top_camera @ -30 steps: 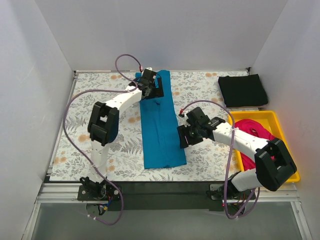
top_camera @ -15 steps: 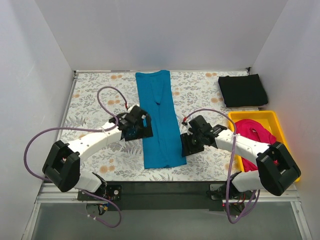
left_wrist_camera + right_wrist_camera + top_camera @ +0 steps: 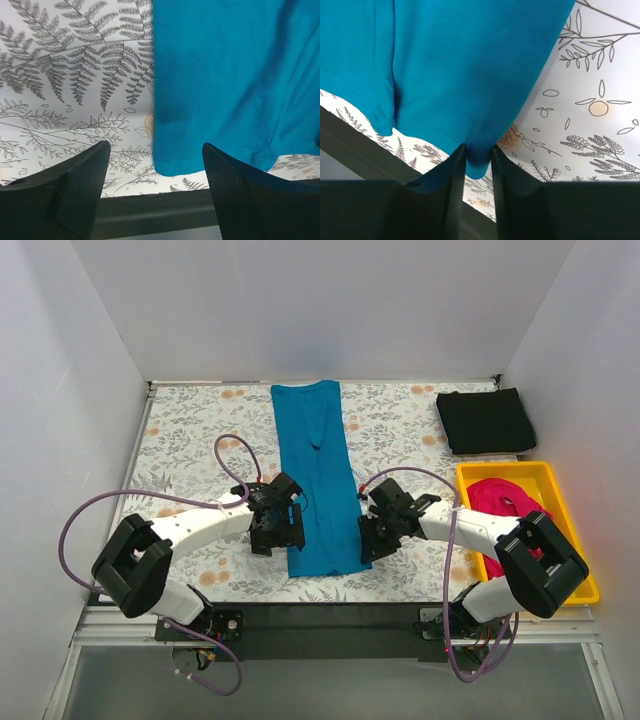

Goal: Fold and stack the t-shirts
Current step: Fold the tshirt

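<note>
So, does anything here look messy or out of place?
Only mildly. The magenta shirt lies bunched up in the yellow tray, unlike the neatly folded black shirt. The teal shirt is a long strip lying slightly askew, its near corner puckered where the right hand pinches it. The left hand is open at the other corner.

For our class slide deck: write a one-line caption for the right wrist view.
Right gripper pinching a hem corner of the teal t-shirt over the fern-print table.
</note>
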